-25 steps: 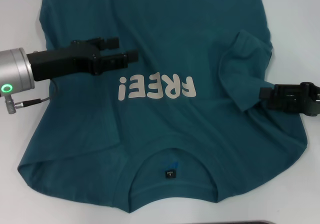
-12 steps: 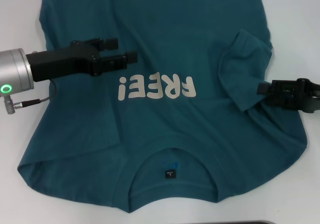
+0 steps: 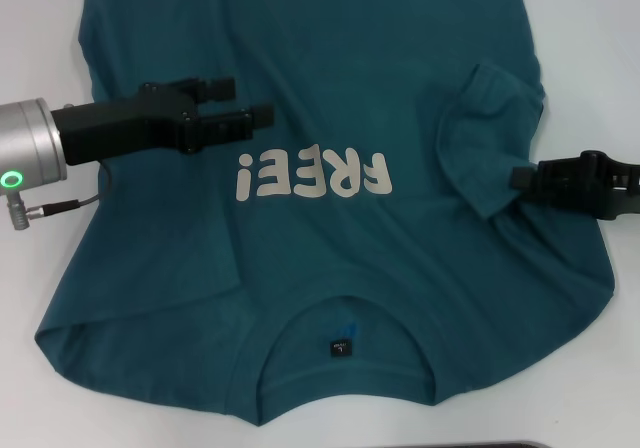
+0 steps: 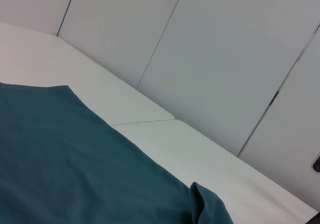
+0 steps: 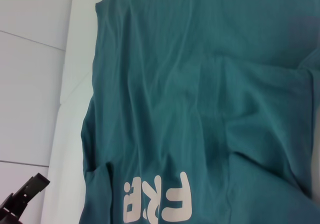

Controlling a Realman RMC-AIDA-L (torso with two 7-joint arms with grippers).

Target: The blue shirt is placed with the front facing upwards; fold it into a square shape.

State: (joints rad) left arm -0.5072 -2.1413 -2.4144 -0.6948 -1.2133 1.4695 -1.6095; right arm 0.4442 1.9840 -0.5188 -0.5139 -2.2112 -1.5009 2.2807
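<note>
The blue shirt [image 3: 330, 238] lies face-up on the table [image 3: 30, 288], both sleeves folded in; body folds remain. My left gripper [image 3: 240, 103] hovers released; right gripper [image 3: 520, 177], cannot tell.

The head view looks steeply down from above the near edge, taking in the blue shirt [image 3: 330, 248] spread on the counter [image 3: 40, 298]. The left wrist view sits low, skimming rightward over the cloth toward wall panels [image 4: 225, 59]. The right wrist view looks down closely; both it and the head view show the lettering [image 5: 160, 204].
</note>
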